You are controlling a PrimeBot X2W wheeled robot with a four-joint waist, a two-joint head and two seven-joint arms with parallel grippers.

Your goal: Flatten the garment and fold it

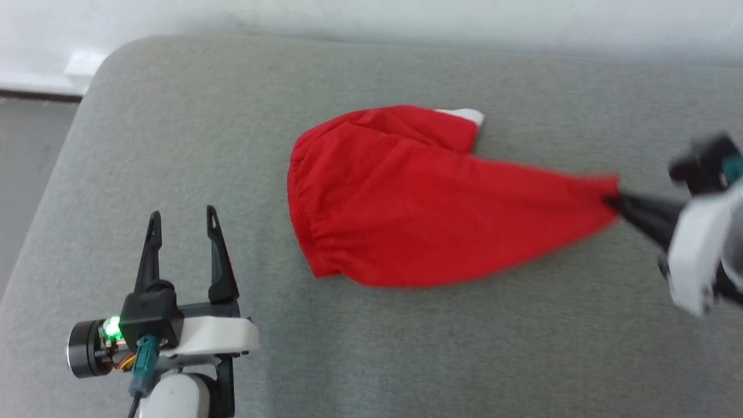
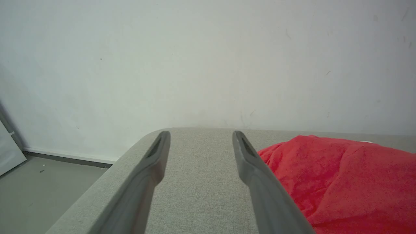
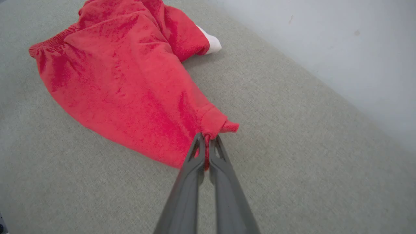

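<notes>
Head view: we see the garment stretched nine-to-three across the grey cushion. Our right gripper, blurred but apparently pinching its three-o'clock hem, is nearer. Our left gripper stands wide, with the garment at its three o'clock.

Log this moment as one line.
right fingers: shut on leg hem of shorts | left fingers: open, clear of shorts | shorts: rumpled on grey cushion, one leg stretched toward right fingers
</notes>
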